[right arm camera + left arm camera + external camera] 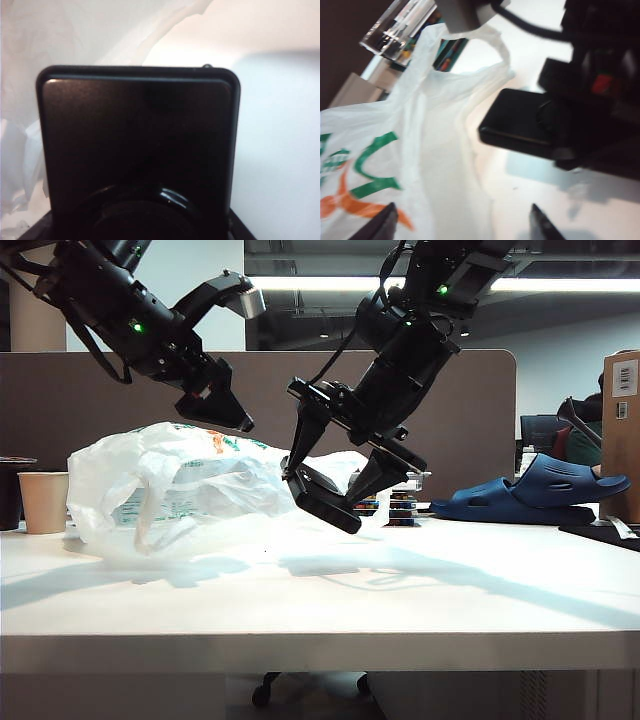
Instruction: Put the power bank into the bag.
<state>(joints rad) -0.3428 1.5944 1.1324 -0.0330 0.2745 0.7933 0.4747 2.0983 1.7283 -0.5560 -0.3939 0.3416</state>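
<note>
Black power bank sits clamped in the right gripper, held above the table just beside the white plastic bag. We see the left gripper spread open, empty, over the bag.

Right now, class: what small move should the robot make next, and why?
Probably ease the right gripper, shut on the power bank, toward the bag: the slab hangs just outside its mouth, while the open left gripper hovers above the bag, holding nothing.
</note>
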